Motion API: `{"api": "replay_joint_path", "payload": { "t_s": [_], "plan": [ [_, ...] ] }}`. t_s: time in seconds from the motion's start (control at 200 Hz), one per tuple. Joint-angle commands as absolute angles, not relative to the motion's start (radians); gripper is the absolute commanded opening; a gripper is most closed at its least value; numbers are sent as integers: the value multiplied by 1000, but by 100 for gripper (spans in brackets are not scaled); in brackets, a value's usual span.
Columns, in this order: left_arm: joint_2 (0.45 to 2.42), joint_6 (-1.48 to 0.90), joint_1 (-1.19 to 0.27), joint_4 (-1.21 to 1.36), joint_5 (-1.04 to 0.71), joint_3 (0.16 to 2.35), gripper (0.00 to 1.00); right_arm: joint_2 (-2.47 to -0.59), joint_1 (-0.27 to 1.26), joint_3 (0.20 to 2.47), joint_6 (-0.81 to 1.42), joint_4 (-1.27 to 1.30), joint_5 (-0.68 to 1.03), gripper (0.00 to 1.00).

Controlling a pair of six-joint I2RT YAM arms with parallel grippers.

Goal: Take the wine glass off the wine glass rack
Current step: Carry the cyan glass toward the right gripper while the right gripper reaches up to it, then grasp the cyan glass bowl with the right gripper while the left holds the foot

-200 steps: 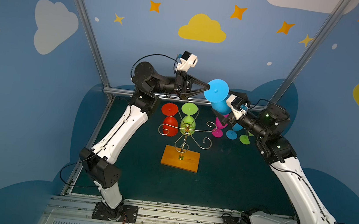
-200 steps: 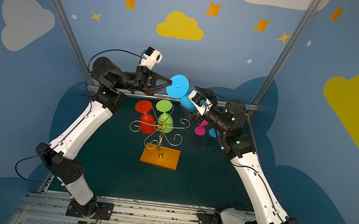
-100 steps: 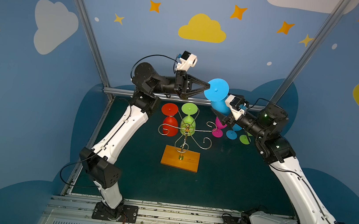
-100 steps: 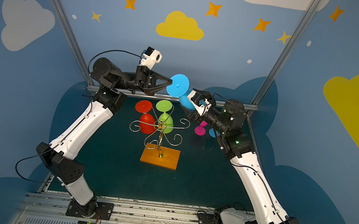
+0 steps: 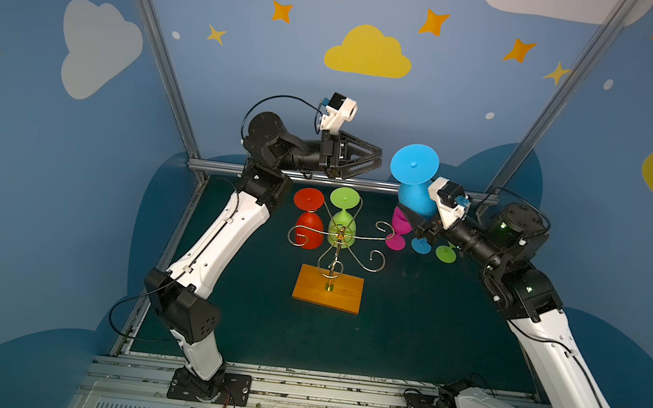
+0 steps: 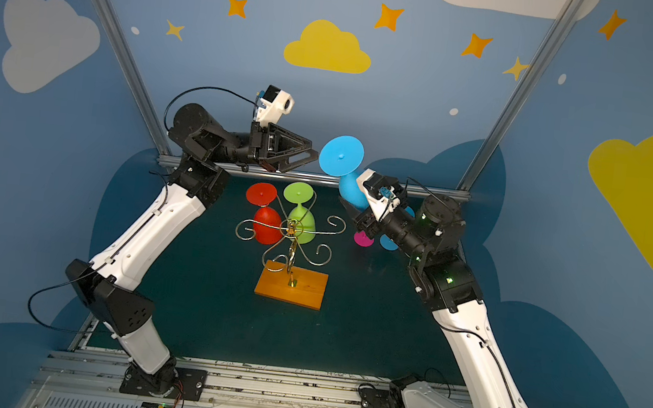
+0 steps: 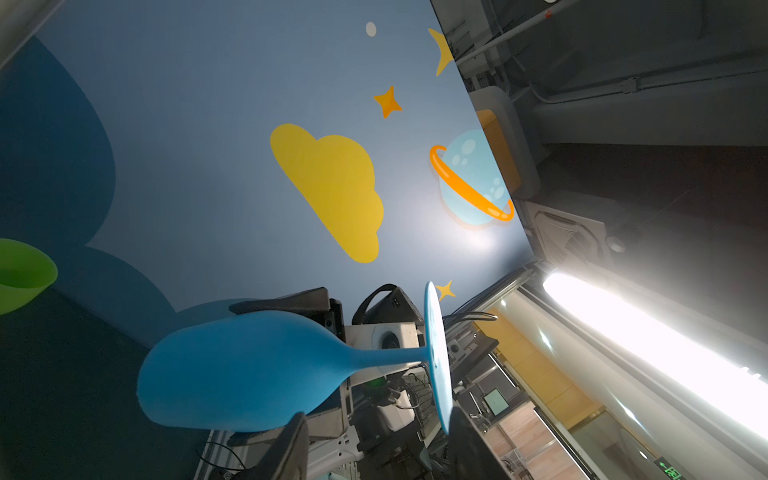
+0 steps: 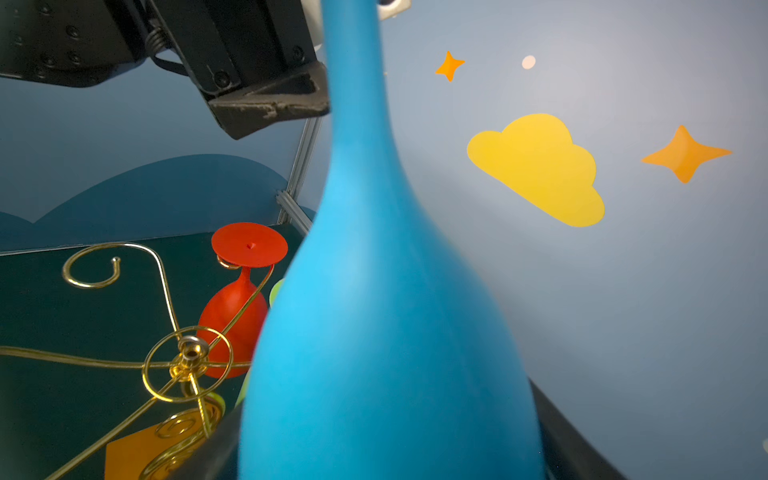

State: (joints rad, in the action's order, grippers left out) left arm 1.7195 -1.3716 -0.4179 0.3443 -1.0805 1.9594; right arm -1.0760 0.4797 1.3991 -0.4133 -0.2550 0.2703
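A blue wine glass (image 5: 413, 165) (image 6: 340, 156) hangs in the air at the back, foot upward and off the rack. My right gripper (image 5: 415, 219) (image 6: 351, 211) (image 8: 386, 436) is shut on the blue wine glass's bowl (image 8: 386, 332). My left gripper (image 5: 379, 160) (image 6: 313, 150) (image 7: 376, 419) is open just left of the foot, and the blue wine glass (image 7: 249, 374) lies a little beyond its fingertips. The gold wire wine glass rack (image 5: 340, 235) (image 6: 292, 226) (image 8: 189, 357) stands on its orange wooden base (image 5: 327, 289). A red glass (image 5: 308, 222) and a green glass (image 5: 342, 223) hang from it.
A magenta glass (image 5: 397, 230), a blue glass foot (image 5: 420, 246) and a green glass foot (image 5: 445, 253) stand on the dark mat at the back right, partly hidden under my right arm. A metal rail (image 5: 360, 184) runs along the back edge.
My left gripper was shut on the blue glass's foot at its edge; it has opened and let go, drawing slightly left. The right gripper has closed onto the bowl.
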Motion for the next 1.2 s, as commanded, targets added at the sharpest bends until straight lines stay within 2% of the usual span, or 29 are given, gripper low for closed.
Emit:
{"api": "replay_joint_path", "payload": {
  "t_s": [0.0,0.11,0.17,0.305,0.596,0.876,1.196],
  "plan": [
    [1692,-1124,-408,199,-1022,1984,55,-1040,485,1399,-348,-357,181,25],
    [1677,-705,-415,-87,-889,2039,54,-1032,485,1447,-266,-504,111,19],
    [1654,-495,-426,-153,-789,2009,53,-1031,485,1472,-232,-584,80,17],
    [1586,-213,-449,-31,-645,1860,51,-1033,485,1521,-178,-730,27,14],
    [1521,340,-575,104,-550,1701,50,-1095,488,1658,-128,-899,48,7],
    [1523,443,-604,260,-553,1634,48,-1183,507,1772,-108,-982,106,4],
    [1538,480,-613,274,-566,1646,48,-1230,565,1810,-107,-1017,96,3]
  ]
}}
